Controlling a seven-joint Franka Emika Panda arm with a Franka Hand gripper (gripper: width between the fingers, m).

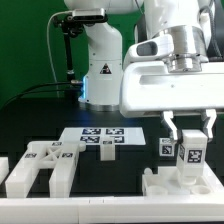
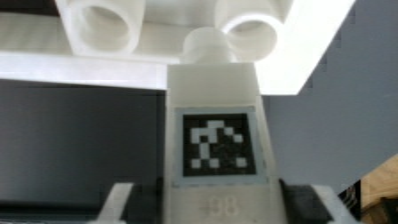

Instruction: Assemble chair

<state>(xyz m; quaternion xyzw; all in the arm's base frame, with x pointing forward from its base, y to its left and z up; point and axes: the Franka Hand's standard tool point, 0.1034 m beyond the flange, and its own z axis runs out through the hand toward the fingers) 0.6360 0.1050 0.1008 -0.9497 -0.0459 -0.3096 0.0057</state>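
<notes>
Closest to us, a white ledge (image 1: 90, 212) runs along the near edge of the black desk (image 1: 40, 115). Just behind it, on the exterior view's right, sits a chunky white chair part (image 1: 170, 188) with a notched upper edge. Directly above that part we see the hand (image 1: 188, 138). It is clamped on a short white leg (image 1: 191, 155), which stands upright with its black-and-white tag facing the camera.

In the wrist view, the fingers (image 2: 125, 203) press on both sides of this leg. Its rounded tip reaches a white piece with two round sockets (image 2: 107, 30). We cannot tell whether the tip is seated in it or only resting against it. A second small tag (image 1: 167, 148) shows just beside the leg, toward the exterior view's left; we cannot tell which piece carries it.

Near the exterior view's left lies another white chair piece (image 1: 40, 165), a blocky frame with prongs pointing toward us, well apart from the hand. Between the two groups, farther back, the marker board (image 1: 100, 140) lies flat on the desk. Behind it stands the arm's white base (image 1: 100, 60).
</notes>
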